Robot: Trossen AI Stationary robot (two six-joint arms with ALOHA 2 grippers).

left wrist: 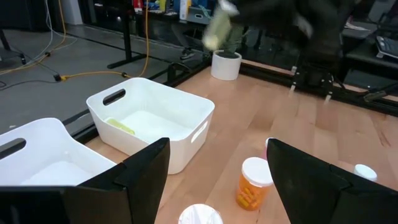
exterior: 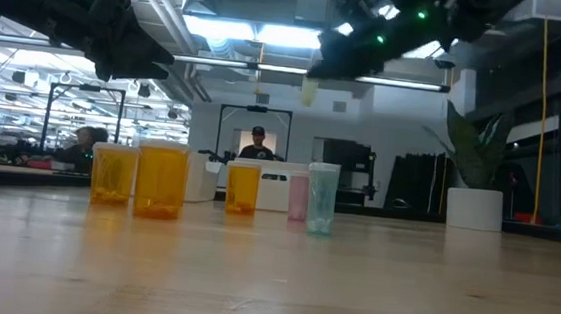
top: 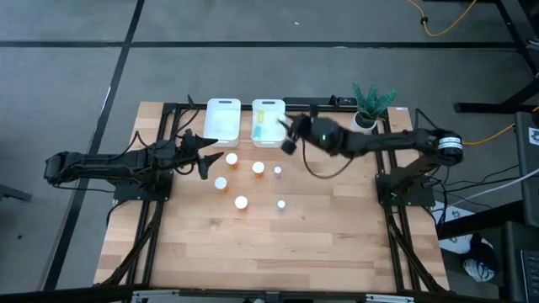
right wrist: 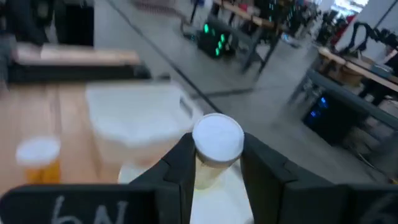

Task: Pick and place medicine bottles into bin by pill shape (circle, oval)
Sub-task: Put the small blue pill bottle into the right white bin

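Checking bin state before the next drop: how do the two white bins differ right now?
The right bin holds at least one pale green bottle; the left bin shows none. The right tool, shut on another bottle, hovers at the right bin's edge; the left tool, open, sits beside the left bin, over the table. Both are white, rectangular, same size, side by side at the table's far edge.

Industrial lab or robotics workshop: wooden counter [top: 278, 244] on a black metal frame, grey concrete floor with yellow cables [top: 446, 25], exposed ceiling ducts and strip lights [exterior: 240, 31], other workstations and a person [exterior: 256, 145] behind.
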